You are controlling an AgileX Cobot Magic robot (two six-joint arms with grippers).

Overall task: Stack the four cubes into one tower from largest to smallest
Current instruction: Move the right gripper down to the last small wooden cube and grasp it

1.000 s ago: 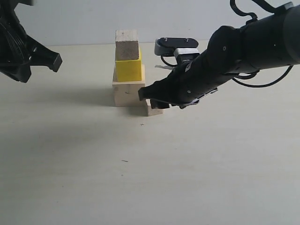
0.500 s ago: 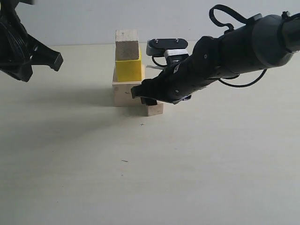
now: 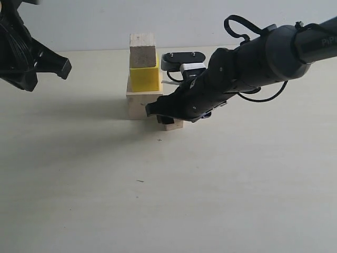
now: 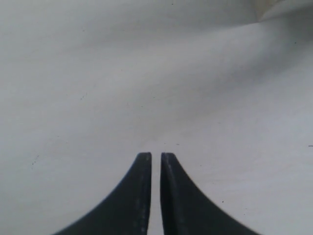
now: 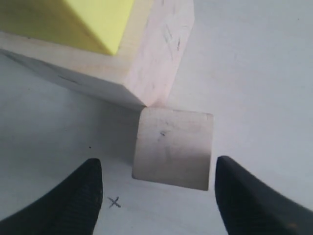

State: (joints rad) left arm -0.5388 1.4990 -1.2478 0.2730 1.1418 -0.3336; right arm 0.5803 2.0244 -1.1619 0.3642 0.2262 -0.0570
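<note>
A column of three stands on the table: the large pale wood cube (image 3: 142, 104) at the bottom, the yellow cube (image 3: 144, 78) on it, and a smaller pale wood cube (image 3: 142, 50) on top. The smallest pale wood cube (image 3: 174, 125) (image 5: 173, 148) lies on the table against the large cube's front right corner (image 5: 156, 58). My right gripper (image 3: 163, 117) (image 5: 156, 169) is open and hovers just above the smallest cube, its fingers (image 5: 78, 196) spread wide on either side. The yellow cube (image 5: 78, 22) shows in the right wrist view. My left gripper (image 3: 63, 68) (image 4: 156, 156) is shut, holds nothing, and stays far left.
The pale table (image 3: 158, 200) stretches in front and to both sides of the column. A small pencilled cross (image 5: 114, 201) marks the table beside the smallest cube. The right arm's cable (image 3: 247, 26) arches above it.
The right arm has slid left and lowered over the smallest cube, now covering most of it in the exterior view. The column and the left arm have not moved.
</note>
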